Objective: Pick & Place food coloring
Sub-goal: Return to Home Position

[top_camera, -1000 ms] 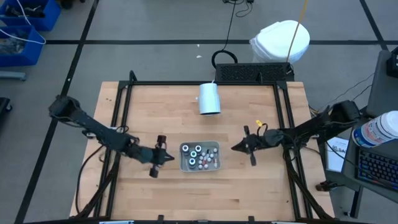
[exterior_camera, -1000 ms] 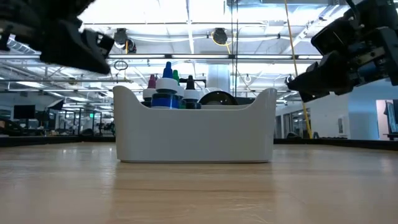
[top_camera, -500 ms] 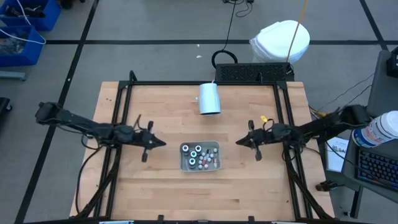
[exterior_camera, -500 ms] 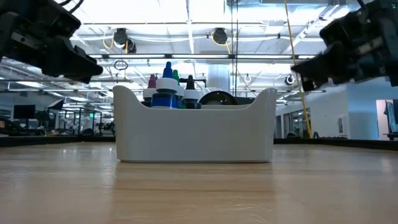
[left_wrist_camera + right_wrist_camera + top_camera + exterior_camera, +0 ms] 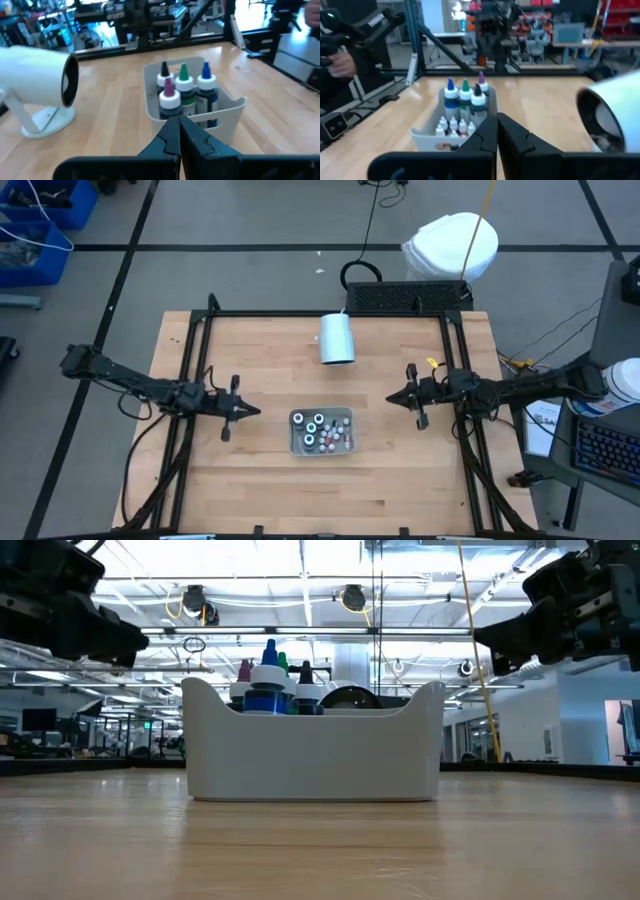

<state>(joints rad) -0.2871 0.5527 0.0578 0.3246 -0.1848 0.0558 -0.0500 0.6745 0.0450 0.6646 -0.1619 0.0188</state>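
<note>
About a dozen bottles of food coloring (image 5: 320,431), all standing upright and packed close inside the gray bin (image 5: 310,755). The bin rests on the wooden table (image 5: 300,490) between the two arms, well apart from the white lamp-like cylinder, which is held up on a stand toward the far edge. Contents: taller bottles with pointed tips in blue, green, purple and black at one end, and smaller white-capped ones at the other. Left gripper (image 5: 252,412): off the bin's left side, clear of it and above the table, fingers pressed together on nothing. Right gripper (image 5: 392,399): off the bin's right side, likewise clear and above the table, fingers closed and empty. Handling, by judgement: each bottle is likely light, with a rigid, smooth plastic wall that may slip under a loose pinch, and narrow enough to topple its neighbours. Best hold is probably from above, at the neck just under the cap, since the crowded bin leaves little room beside the bodies. The set appears fully binned.
</note>
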